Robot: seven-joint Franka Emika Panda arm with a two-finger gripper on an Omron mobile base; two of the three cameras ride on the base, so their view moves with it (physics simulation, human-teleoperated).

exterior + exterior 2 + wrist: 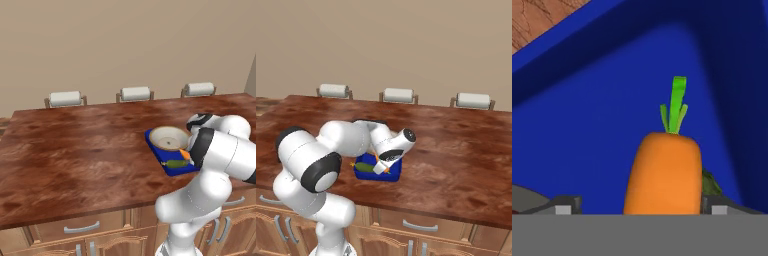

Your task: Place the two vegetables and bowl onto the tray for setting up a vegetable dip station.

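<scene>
Carrot [664, 172] sits right between the two dark fingertips [567, 205] of the tool [639, 207] at the bottom centre of the hand view, its green top pointing up the frame and the blue floor of the tray [587, 125] behind it. The tips stand wide, one well off to the carrot's left and one just at its right flank, so the tool looks spread open and not pinching the carrot; whether the right tip touches it cannot be told.

In the left base view, the tray [152, 140] lies right of centre on the desk [75, 150], with the bowl [169, 138] resting on its upper part. The cucumber [175, 163] lies on the tray's lower part, and the carrot [185, 154] shows as a spot of orange just above it, beside the arm. In the right base view the tool [381, 168] hangs low over the tray [393, 172], the cucumber [363, 167] to its left.

By this reading, bowl and both vegetables are on the tray, so the task looks essentially complete; only lifting the tool clear would remain.
</scene>
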